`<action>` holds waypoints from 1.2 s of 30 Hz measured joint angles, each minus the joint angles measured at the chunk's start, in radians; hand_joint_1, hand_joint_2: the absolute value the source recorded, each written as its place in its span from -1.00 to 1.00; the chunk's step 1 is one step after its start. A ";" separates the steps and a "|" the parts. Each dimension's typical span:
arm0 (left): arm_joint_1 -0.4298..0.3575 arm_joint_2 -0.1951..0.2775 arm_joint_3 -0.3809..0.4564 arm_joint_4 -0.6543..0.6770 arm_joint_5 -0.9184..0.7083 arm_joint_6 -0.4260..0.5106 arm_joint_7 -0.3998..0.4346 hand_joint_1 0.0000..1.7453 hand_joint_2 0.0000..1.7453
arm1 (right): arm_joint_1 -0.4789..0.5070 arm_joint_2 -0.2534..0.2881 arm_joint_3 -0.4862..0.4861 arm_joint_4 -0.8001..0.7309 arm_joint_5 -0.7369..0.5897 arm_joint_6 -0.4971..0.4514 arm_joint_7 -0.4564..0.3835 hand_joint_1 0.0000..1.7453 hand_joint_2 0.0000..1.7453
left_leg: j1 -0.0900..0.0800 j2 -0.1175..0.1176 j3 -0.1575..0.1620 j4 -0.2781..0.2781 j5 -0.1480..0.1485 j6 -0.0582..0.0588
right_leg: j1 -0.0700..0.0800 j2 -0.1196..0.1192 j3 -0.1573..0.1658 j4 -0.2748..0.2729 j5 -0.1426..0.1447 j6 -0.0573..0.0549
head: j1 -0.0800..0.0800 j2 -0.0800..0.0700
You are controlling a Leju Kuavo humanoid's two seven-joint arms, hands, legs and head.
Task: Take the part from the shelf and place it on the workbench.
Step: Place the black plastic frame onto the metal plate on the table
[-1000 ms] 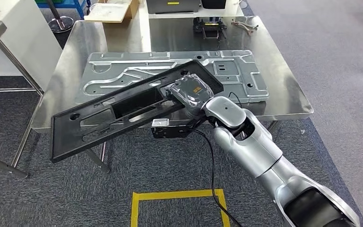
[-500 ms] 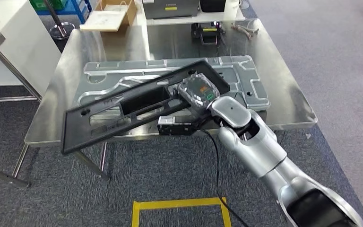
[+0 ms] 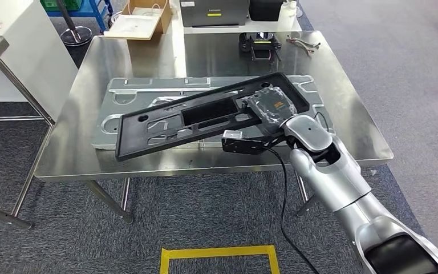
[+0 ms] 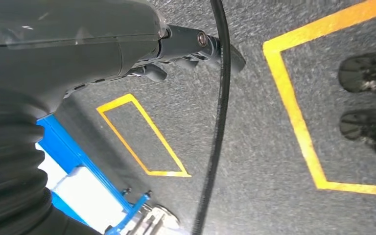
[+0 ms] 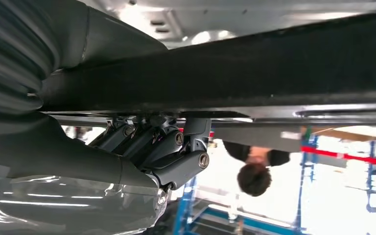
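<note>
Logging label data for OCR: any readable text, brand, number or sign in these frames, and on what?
None legible.
Grey box at the workbench's far edge: yellow label strip, too small to read.
Orange mark on the right hand cover: blurred.
Black part, stamped metal panel: no print seen.
Yellow floor tape: outline, no lettering.

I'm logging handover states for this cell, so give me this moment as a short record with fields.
held part: long black plastic frame panel, tilted, one end gripped
holding hand: right hand, fingers under the panel's edge
part position: over the stamped grey sheet-metal plate, not yet laid down
surface: stainless steel workbench
left hand: hanging over grey carpet with yellow tape squares, holding nothing
</note>
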 joint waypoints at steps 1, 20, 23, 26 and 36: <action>0.000 0.000 0.001 0.000 0.003 0.000 -0.001 -1.00 1.00 | 0.002 -0.008 -0.010 0.001 0.000 -0.002 0.000 0.92 1.00 | -0.001 0.000 0.000 0.000 -0.002 0.004 | -0.001 0.000 -0.036 0.065 -0.030 0.004 | 0.000 0.000; 0.010 0.007 0.009 0.000 0.024 -0.016 0.000 -1.00 1.00 | 0.033 -0.070 -0.092 0.019 0.002 -0.006 -0.015 0.92 1.00 | -0.005 -0.002 -0.110 0.266 -0.130 -0.045 | -0.002 0.001 0.033 -0.101 0.071 -0.045 | 0.000 0.000; 0.010 0.009 0.009 0.000 0.024 -0.016 0.000 -1.00 1.00 | 0.035 -0.070 -0.092 0.021 0.003 -0.006 -0.016 0.92 1.00 | -0.011 -0.001 -0.027 0.070 -0.023 -0.026 | 0.005 0.002 0.052 -0.100 0.056 -0.041 | 0.000 0.000; 0.010 0.013 0.009 0.000 0.023 -0.017 0.000 -1.00 1.00 | 0.032 -0.069 -0.092 0.021 0.006 -0.007 -0.019 0.92 1.00 | -0.020 -0.001 0.005 0.005 -0.011 -0.010 | 0.007 0.002 0.056 -0.100 0.048 -0.029 | 0.000 0.000; -0.020 0.014 -0.005 0.000 -0.037 -0.016 -0.004 -1.00 1.00 | 0.028 0.035 -0.063 0.049 0.039 0.005 -0.044 0.92 1.00 | -0.006 0.001 0.049 -0.021 -0.028 0.006 | -0.018 0.000 -0.105 0.137 0.006 0.008 | 0.000 0.000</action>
